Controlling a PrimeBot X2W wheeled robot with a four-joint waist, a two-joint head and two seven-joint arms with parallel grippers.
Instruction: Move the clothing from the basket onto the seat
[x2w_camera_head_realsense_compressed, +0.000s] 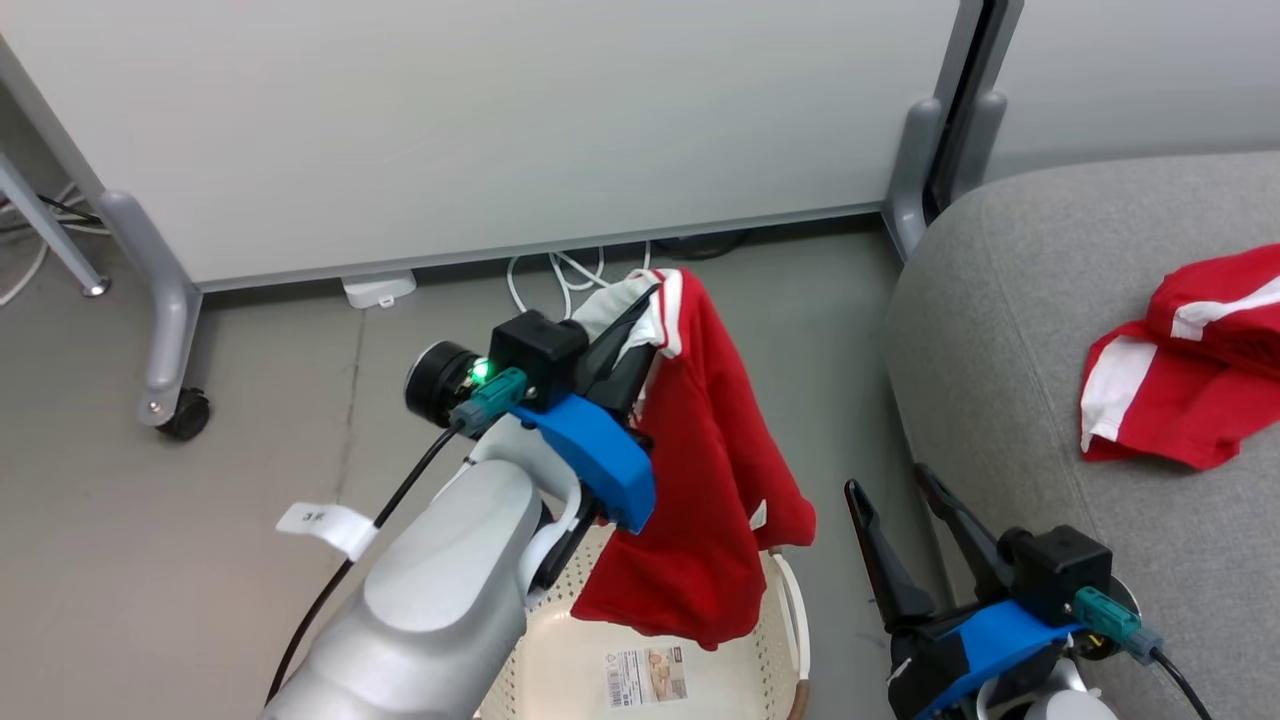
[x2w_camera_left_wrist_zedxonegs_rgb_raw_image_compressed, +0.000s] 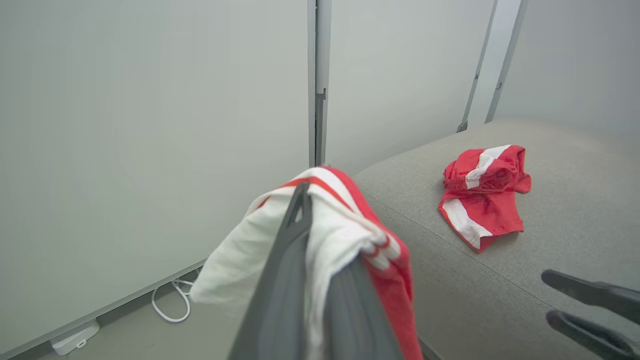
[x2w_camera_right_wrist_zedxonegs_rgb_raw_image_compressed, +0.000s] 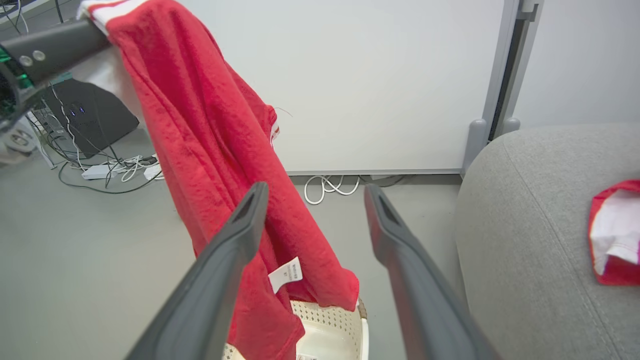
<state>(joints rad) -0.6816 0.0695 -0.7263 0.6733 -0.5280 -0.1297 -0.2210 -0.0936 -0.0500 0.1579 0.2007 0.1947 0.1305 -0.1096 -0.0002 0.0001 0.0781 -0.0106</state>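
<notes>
My left gripper (x2w_camera_head_realsense_compressed: 640, 300) is shut on a red garment with white trim (x2w_camera_head_realsense_compressed: 700, 480), which hangs down from the fingers above the cream basket (x2w_camera_head_realsense_compressed: 790, 610). From the left wrist the cloth (x2w_camera_left_wrist_zedxonegs_rgb_raw_image_compressed: 350, 235) is pinched between both dark fingers. A second red and white garment (x2w_camera_head_realsense_compressed: 1190, 370) lies crumpled on the grey seat (x2w_camera_head_realsense_compressed: 1000, 330), seen again from the left wrist as the garment (x2w_camera_left_wrist_zedxonegs_rgb_raw_image_compressed: 482, 195). My right gripper (x2w_camera_head_realsense_compressed: 890, 490) stands open beside the seat's edge, to the right of the basket, with nothing between its fingers (x2w_camera_right_wrist_zedxonegs_rgb_raw_image_compressed: 235, 235). The hanging garment (x2w_camera_right_wrist_zedxonegs_rgb_raw_image_compressed: 220, 165) shows there too.
White partition panels (x2w_camera_head_realsense_compressed: 480, 120) on grey wheeled feet (x2w_camera_head_realsense_compressed: 170, 390) stand behind the basket. White cables (x2w_camera_head_realsense_compressed: 560, 275) and a power block lie on the grey floor below them. A paper label (x2w_camera_head_realsense_compressed: 645, 675) lies on the basket's bare base.
</notes>
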